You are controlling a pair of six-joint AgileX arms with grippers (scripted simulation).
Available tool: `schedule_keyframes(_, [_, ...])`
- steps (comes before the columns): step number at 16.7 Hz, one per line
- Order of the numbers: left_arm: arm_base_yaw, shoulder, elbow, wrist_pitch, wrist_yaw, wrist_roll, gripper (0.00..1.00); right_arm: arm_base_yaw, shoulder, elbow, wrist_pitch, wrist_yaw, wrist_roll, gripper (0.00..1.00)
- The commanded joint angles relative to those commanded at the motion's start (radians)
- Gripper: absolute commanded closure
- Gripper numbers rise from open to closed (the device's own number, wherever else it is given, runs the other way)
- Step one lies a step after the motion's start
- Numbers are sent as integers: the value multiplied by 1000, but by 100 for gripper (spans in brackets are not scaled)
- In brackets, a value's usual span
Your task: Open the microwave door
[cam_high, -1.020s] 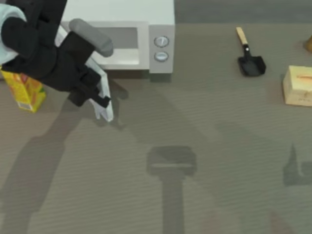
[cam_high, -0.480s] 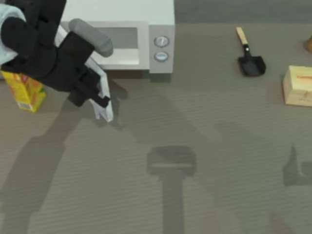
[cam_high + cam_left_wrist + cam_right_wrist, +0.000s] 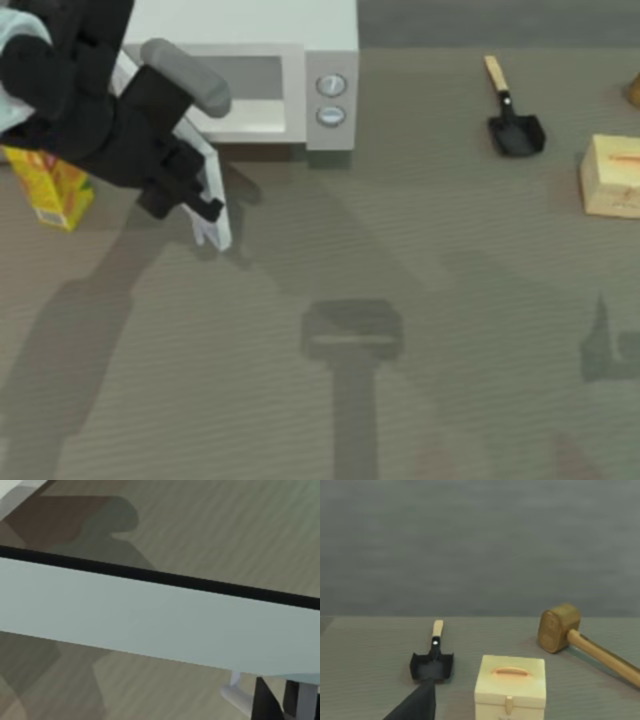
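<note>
The white microwave (image 3: 330, 60) stands at the back left of the table, two round silver knobs (image 3: 331, 85) on its front. Its cavity is exposed. The microwave door (image 3: 216, 226) stands swung out toward the front left and shows edge-on from above. My left gripper (image 3: 205, 205) is at the door's free end, shut on the door's handle. In the left wrist view the door (image 3: 150, 615) fills the middle as a pale band, with the handle (image 3: 237, 697) beside a black finger (image 3: 265, 705). My right gripper (image 3: 425, 700) is parked off to the right, out of the top view.
An orange juice carton (image 3: 50, 185) stands left of the door, partly under my left arm. On the right lie a black scoop with a wooden handle (image 3: 512, 125), a cream box (image 3: 612, 175) and a wooden mallet (image 3: 560, 627).
My left arm and the door's free end have crept very slightly to the left; the grip on the handle is unchanged.
</note>
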Motion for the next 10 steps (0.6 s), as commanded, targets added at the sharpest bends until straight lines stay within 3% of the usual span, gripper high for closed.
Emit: schedule_keyframes(10, [81, -22, -14, -56, 88, 188, 100, 0, 0, 0, 0, 0, 0, 0])
